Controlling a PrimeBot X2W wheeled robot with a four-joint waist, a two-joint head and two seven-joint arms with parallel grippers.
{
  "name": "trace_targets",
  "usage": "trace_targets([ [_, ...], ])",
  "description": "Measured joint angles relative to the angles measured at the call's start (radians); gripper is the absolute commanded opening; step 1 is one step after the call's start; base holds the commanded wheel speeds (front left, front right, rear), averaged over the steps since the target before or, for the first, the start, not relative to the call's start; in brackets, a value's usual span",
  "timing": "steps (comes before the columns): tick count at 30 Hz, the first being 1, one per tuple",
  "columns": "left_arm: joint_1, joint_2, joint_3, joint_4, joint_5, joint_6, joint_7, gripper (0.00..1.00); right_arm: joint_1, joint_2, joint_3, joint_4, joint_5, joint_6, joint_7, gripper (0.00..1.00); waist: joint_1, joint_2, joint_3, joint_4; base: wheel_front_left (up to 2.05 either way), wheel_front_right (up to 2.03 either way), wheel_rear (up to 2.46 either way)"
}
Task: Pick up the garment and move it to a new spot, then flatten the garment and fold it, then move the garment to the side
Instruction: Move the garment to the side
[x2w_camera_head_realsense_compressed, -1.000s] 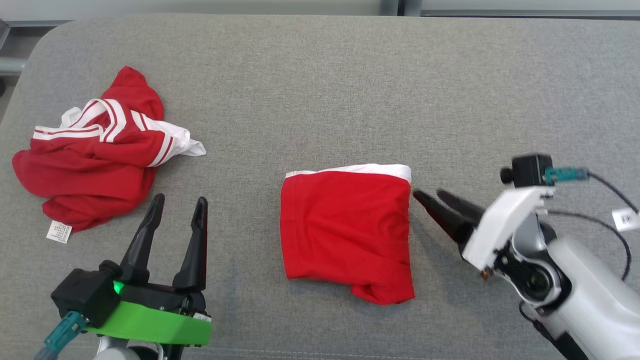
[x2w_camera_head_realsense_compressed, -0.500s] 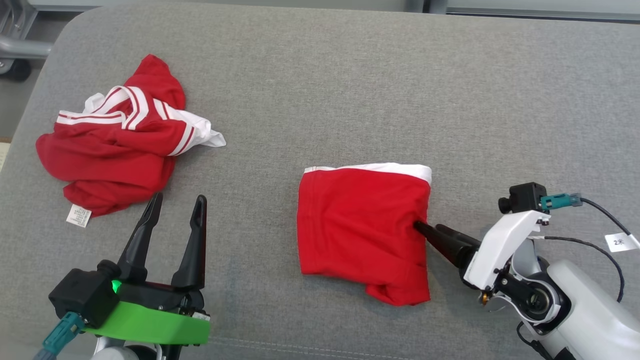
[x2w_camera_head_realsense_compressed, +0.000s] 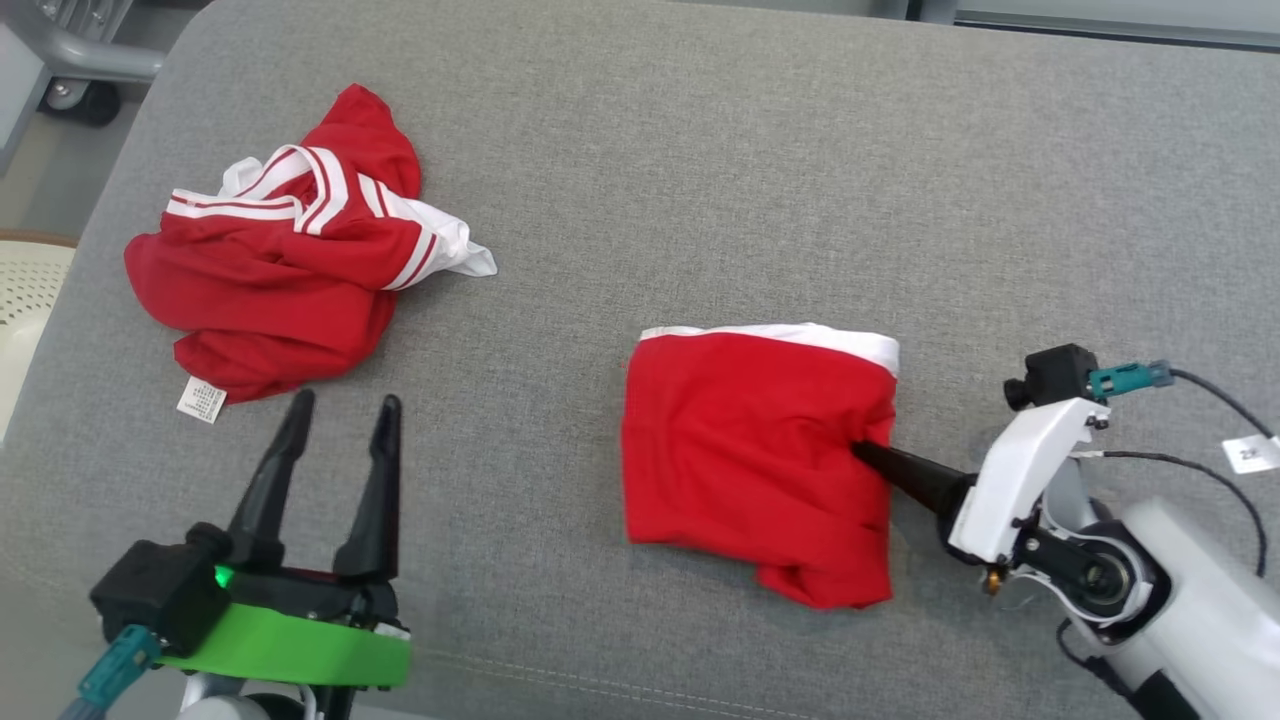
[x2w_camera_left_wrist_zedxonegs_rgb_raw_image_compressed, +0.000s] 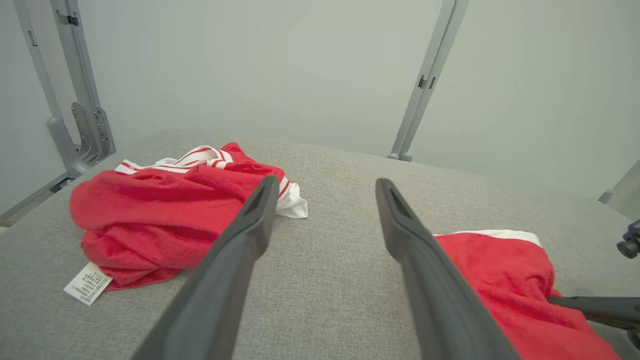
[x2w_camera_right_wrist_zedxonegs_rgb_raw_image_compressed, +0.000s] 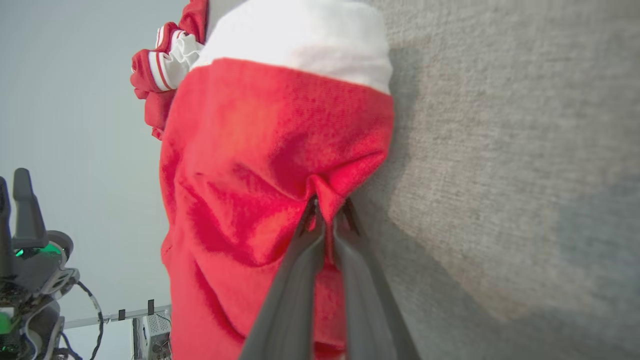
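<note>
Pinching garment (x2w_camera_head_realsense_compressed: 740, 450) edge, seemingly a small fold: right gripper (x2w_camera_head_realsense_compressed: 862, 451); left gripper (x2w_camera_head_realsense_compressed: 343, 403) splayed.

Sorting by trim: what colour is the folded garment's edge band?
White band, clearest in right wrist view.

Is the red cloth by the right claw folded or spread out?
Folded: the red garment lies as a compact rectangle, layers doubled at one corner; the right gripper pinches its edge.

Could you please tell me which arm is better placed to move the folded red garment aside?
Right. The right pincer is shut on the folded red garment at its right edge, cloth bunched in its grip. The left pincer hangs open, apart from it, nearer the crumpled garment.
</note>
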Motion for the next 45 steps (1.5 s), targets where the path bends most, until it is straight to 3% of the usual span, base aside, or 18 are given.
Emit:
trace_targets([
  [8,0.036,0.016,0.061,0.002,-0.001,0.006,0.000,1.00,-0.047,-0.137,-0.083,-0.049,0.020,-0.012,0.071,0.00,0.0000,0.0000,0.004,-0.017,0.00,0.00,0.00],
  [16,0.035,0.039,0.062,-0.035,0.003,0.005,0.000,1.00,-0.136,-0.314,-0.165,-0.044,0.010,-0.093,0.153,0.00,0.0000,0.0000,0.037,-0.061,0.00,0.00,0.00],
  [19,0.022,0.050,0.062,-0.066,0.011,0.004,0.000,1.00,-0.188,-0.414,-0.189,-0.027,-0.041,-0.126,0.189,0.00,0.0000,0.0000,0.067,-0.077,0.00,0.00,0.00],
  [24,0.011,0.066,0.064,-0.111,0.020,0.004,0.005,1.00,-0.267,-0.515,-0.225,-0.024,-0.101,-0.136,0.221,0.00,0.0000,0.0000,0.116,-0.093,0.00,0.00,0.00],
  [30,-0.006,0.070,0.089,-0.146,0.025,0.006,0.013,1.00,-0.297,-0.587,-0.265,0.011,-0.116,-0.143,0.258,0.00,0.0000,0.0000,0.186,-0.114,0.00,0.00,0.00],
  [45,-0.039,0.078,0.111,-0.180,0.034,0.010,0.024,1.00,-0.348,-0.649,-0.325,0.102,-0.178,-0.151,0.272,0.00,0.0001,0.0000,0.349,-0.170,0.00,0.00,0.00],
])
